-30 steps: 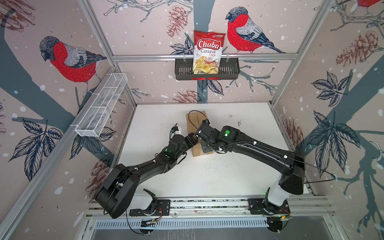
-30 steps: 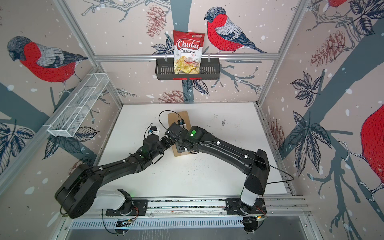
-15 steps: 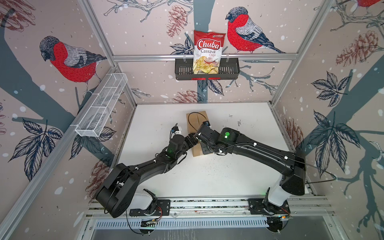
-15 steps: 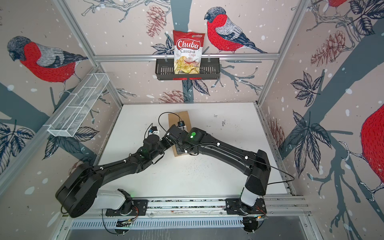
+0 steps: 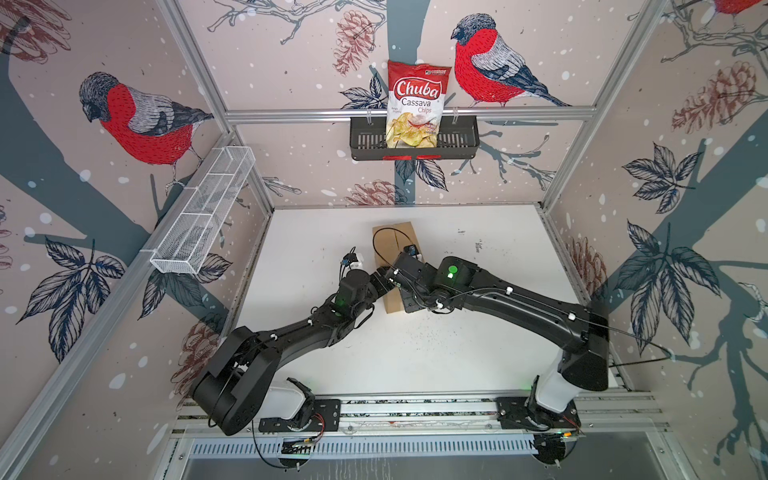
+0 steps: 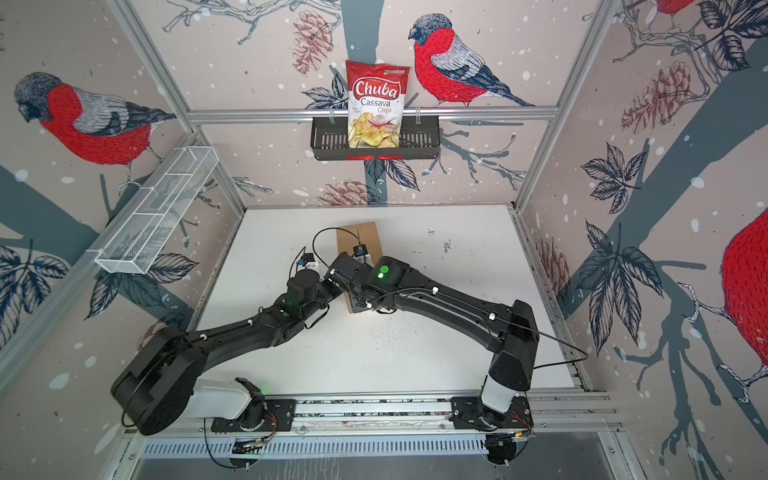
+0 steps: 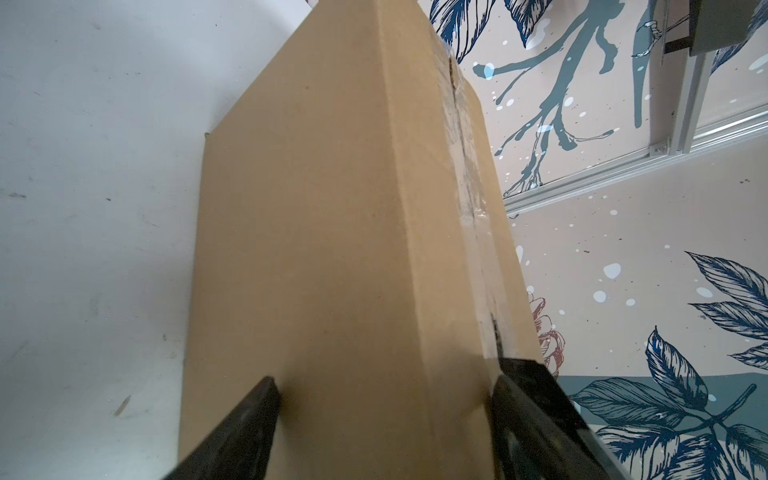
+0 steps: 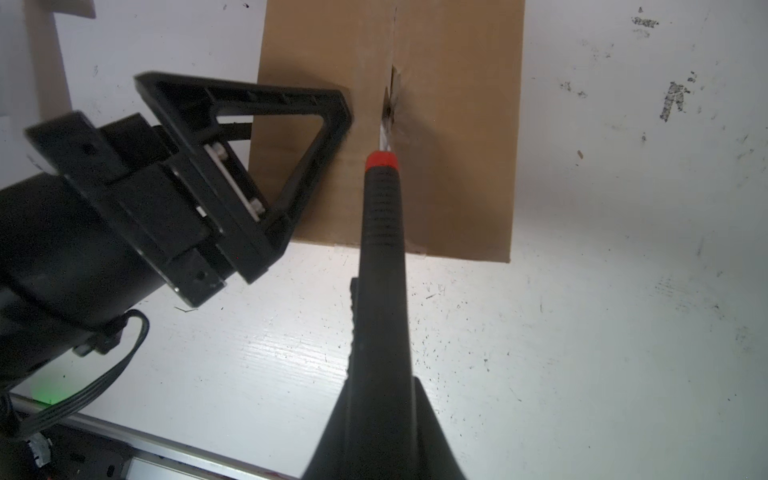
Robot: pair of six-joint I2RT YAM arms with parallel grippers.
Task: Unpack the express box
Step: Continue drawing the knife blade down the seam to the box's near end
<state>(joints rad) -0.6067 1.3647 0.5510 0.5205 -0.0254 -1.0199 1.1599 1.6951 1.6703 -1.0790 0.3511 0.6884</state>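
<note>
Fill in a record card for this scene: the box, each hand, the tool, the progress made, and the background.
box: express box lies flat on the white table, flaps closed
left hand: left hand clamps the box's near end, steadying it
right hand: right hand shut on a cutter with a black handle
tool: blade tip in the taped top seam, torn open just ahead
progress: seam partly cut; nothing unpacked
background: chips bag stands in black wall basket
</note>
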